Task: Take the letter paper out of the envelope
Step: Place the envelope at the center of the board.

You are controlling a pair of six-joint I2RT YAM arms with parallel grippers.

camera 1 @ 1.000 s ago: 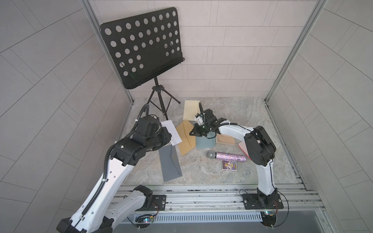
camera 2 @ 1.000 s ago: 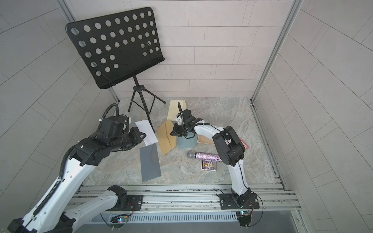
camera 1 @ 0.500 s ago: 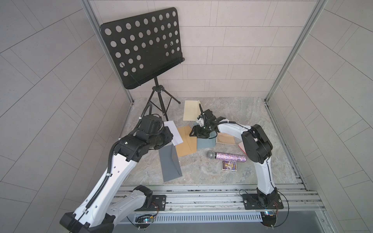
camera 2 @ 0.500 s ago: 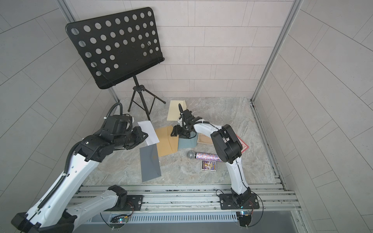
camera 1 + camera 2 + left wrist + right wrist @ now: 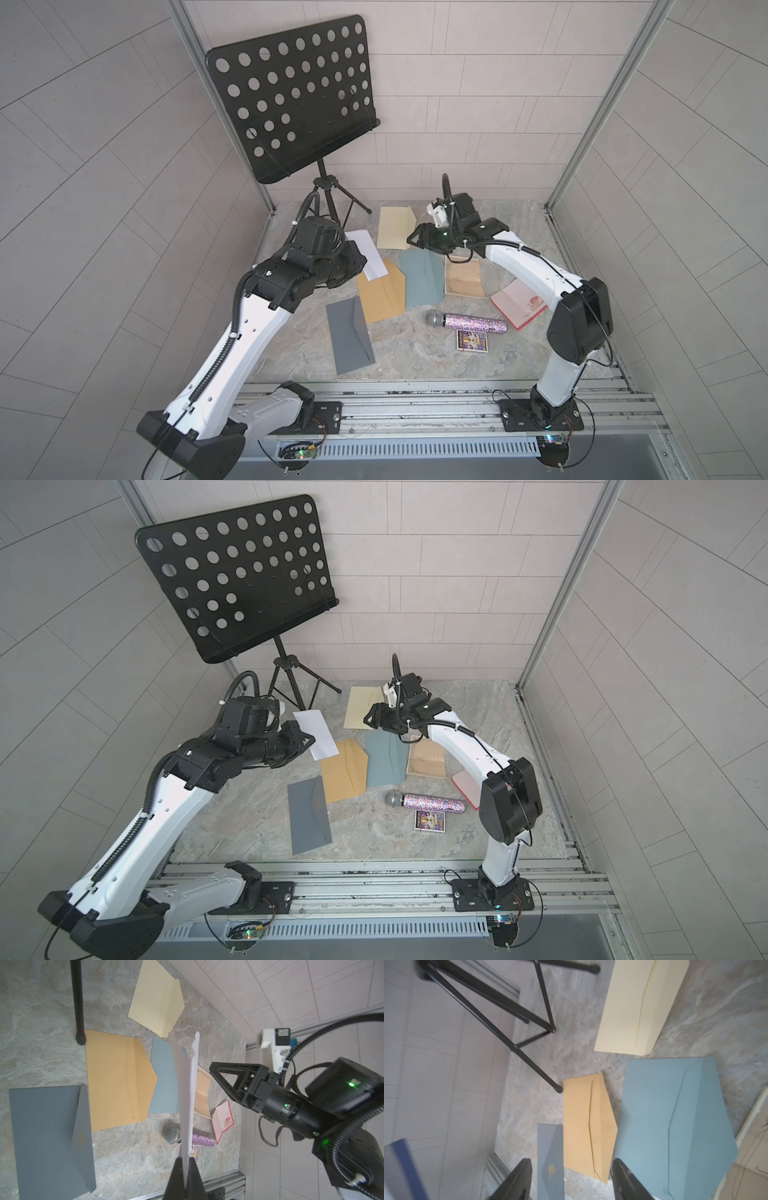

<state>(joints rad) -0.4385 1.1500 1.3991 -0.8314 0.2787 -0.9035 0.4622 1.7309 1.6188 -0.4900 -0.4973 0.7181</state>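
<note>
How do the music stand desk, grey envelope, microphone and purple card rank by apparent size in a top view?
1. music stand desk, largest, though nearer the camera
2. grey envelope
3. microphone
4. purple card, smallest

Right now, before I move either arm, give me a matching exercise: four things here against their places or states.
1 white letter paper
2 right gripper
3 microphone
4 dark grey envelope

A open, holding nothing
B beside the small card
C pinched in the left gripper
D lying nearest the front rail

Pairs: 1-C, 2-A, 3-B, 4-D
</note>
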